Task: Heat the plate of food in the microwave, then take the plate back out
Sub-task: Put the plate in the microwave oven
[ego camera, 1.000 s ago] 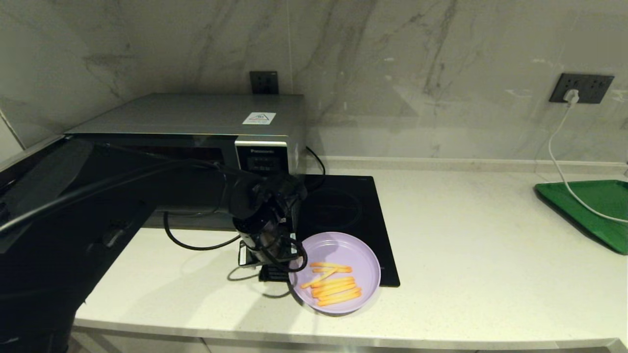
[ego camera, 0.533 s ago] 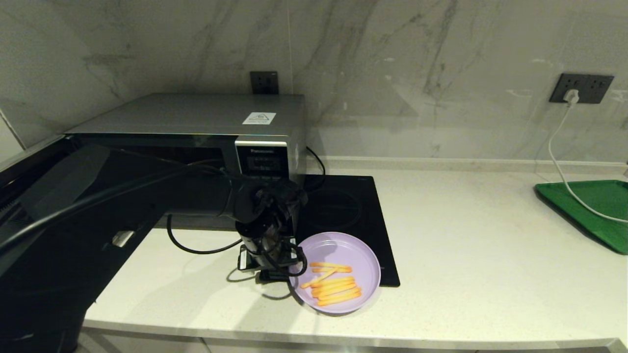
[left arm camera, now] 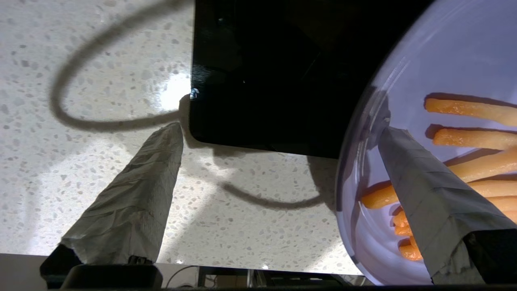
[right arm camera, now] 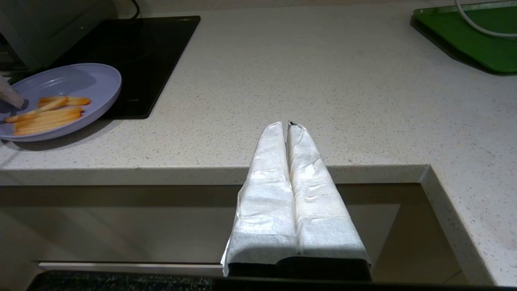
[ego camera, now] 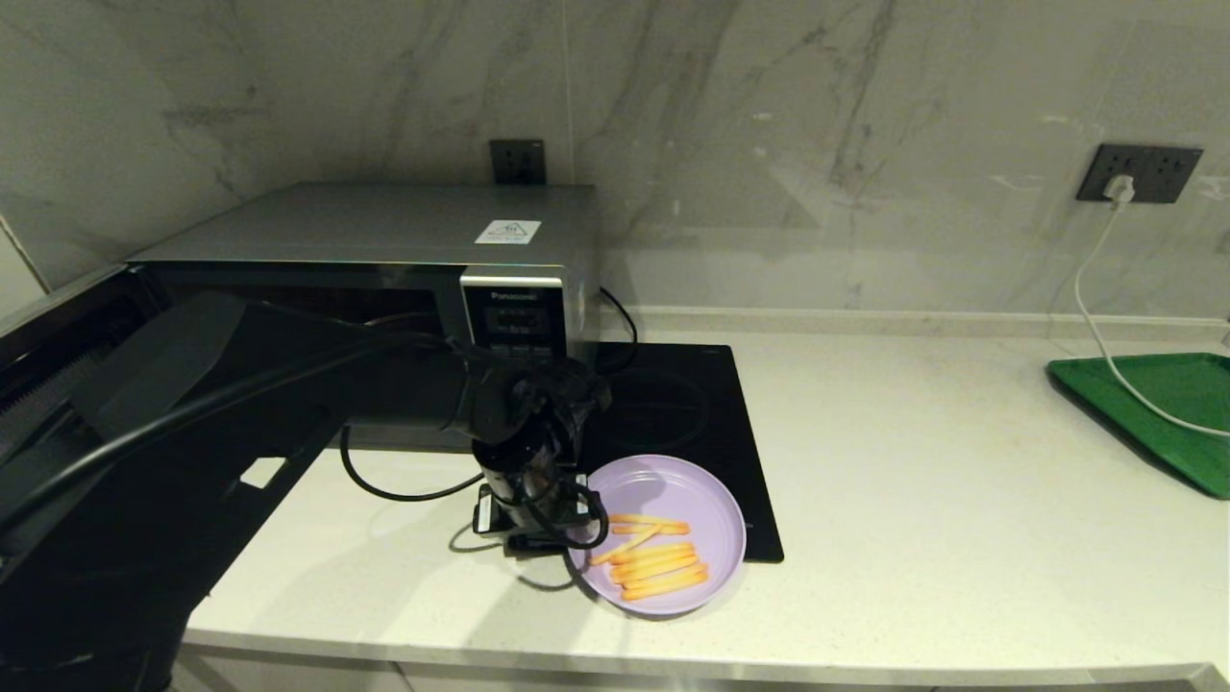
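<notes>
The lilac plate of food (ego camera: 673, 490) lies near the counter's front edge, partly on the black hob, with orange fries (ego camera: 658, 562) across its near half. My left gripper (ego camera: 553, 533) points down at the plate's left rim and is open. In the left wrist view the left gripper (left arm camera: 278, 131) straddles that rim: one taped finger (left arm camera: 428, 190) is inside the plate (left arm camera: 424, 60) beside the fries, the other (left arm camera: 137, 194) over bare counter. The microwave (ego camera: 384, 226) stands behind, its front mostly hidden by my left arm. My right gripper (right arm camera: 288, 124) is shut, empty, at the counter's front edge.
A black glass hob (ego camera: 673, 404) lies right of the microwave. A green tray (ego camera: 1163, 404) sits at the far right, with a white cable (ego camera: 1086, 308) running to it from a wall socket. The counter edge (right arm camera: 202, 173) is just below the plate (right arm camera: 80, 81).
My left arm has shifted slightly to the right, bringing the gripper closer over the plate's left rim. The plate has stayed in place. The right arm shows no change.
</notes>
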